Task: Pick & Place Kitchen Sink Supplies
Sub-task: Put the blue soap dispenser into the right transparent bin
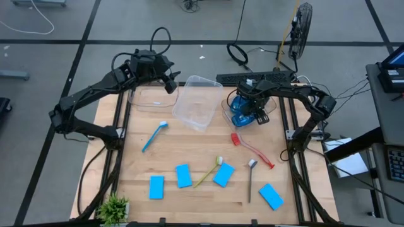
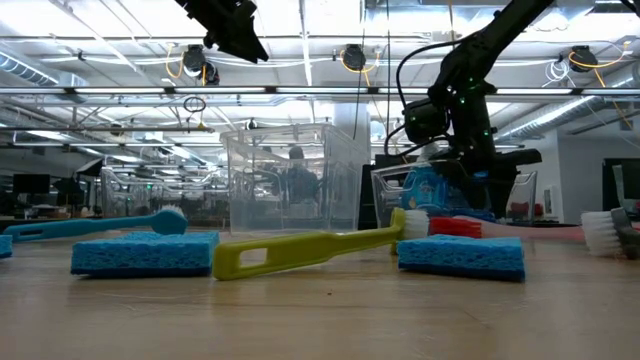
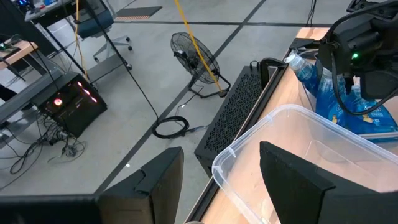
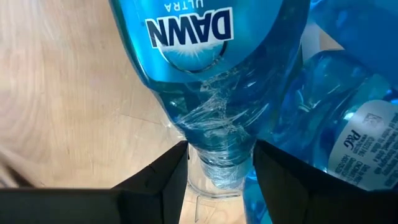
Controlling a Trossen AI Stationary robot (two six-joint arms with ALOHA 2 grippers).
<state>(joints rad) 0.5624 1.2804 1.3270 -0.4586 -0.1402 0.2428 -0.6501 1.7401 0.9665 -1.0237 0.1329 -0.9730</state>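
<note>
**Right fingers on a soap bottle's neck**

Blue soap bottle (image 4: 211, 74) caught by its neck between the right gripper (image 4: 219, 163) fingers, label just beyond the fingertips, more bottles (image 1: 242, 108) packed beside it in a clear tub (image 1: 273, 114). Farther out on the table (image 1: 189, 202): four blue sponges (image 1: 184, 176) and red (image 1: 251, 147), yellow (image 1: 208, 172), blue (image 1: 154, 135) and grey (image 1: 250, 178) brushes. Left gripper (image 3: 221, 180) raised, fingers apart and holding nothing, a second tub (image 3: 292, 130) below and beyond the fingertips.
</note>
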